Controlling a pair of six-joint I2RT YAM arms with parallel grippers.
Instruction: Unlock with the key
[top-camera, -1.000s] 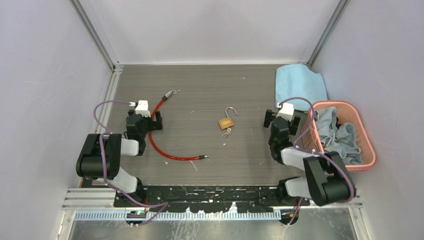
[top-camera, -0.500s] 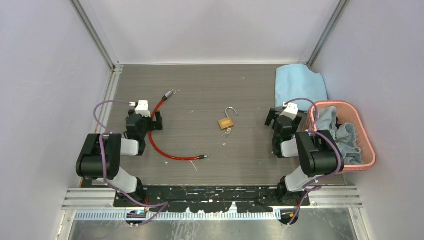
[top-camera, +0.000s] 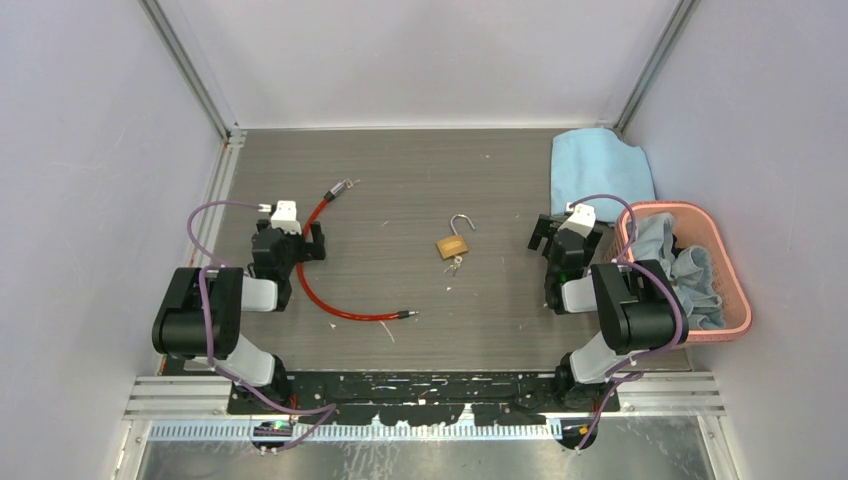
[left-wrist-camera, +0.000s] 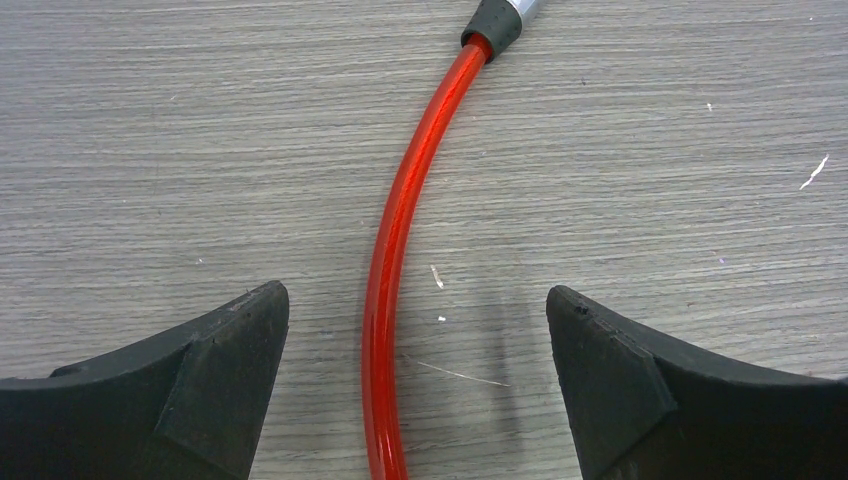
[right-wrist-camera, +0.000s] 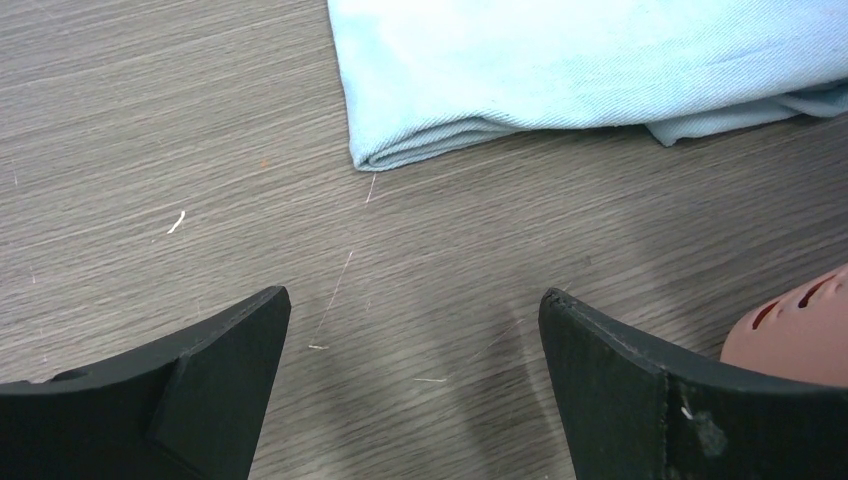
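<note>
The top view overlooks the whole table (top-camera: 420, 170); both wrist views face its surface up close.

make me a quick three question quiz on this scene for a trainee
1. True or false: the left gripper is shut on the red cable lock.
2. What fills the pink basket? A) tools B) grey-blue cloths C) bottles
3. Fill in: the key lies just on the near side of the ____.

Key: 1 false, its jaws stand open and the cable lies on the table between them. 2 B. 3 brass padlock.
</note>
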